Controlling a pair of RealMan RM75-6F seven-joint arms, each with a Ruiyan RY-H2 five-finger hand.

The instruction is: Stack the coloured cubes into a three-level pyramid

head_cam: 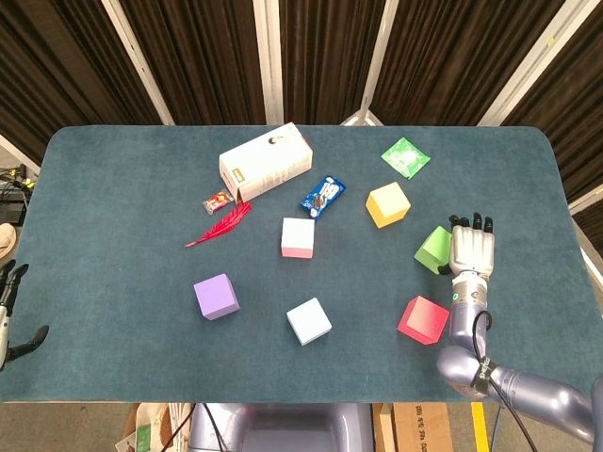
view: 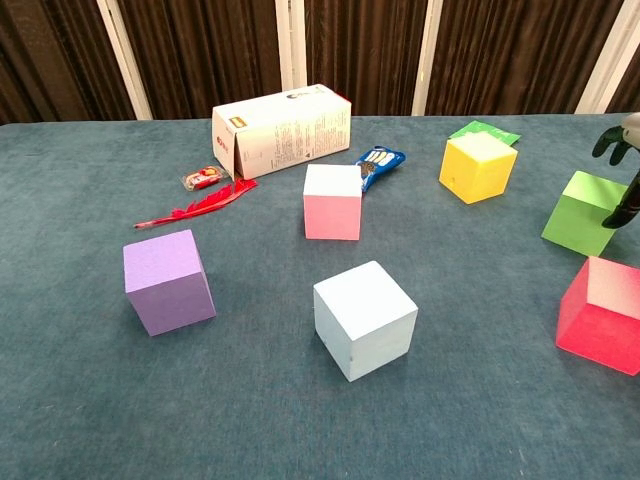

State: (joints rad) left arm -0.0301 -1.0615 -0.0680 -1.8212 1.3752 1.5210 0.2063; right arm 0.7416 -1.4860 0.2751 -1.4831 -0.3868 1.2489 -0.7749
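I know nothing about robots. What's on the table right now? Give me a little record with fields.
cubes: purple, pale blue, pink, yellow, green, red
stacked: none, all apart
right hand: beside green cube, fingers spread, holding nothing
left hand: at table's left edge, holding nothing
clutter: white box, red feather, blue packet, green packet

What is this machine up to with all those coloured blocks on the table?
It is meant to stack them into a pyramid, but nothing is stacked yet: the six cubes lie scattered, each on its own, on the blue-grey table. The robot's right hand is open, right beside the green cube, not gripping it. The red cube sits just nearer the robot. Its left hand hangs idle off the table's left edge, holding nothing.
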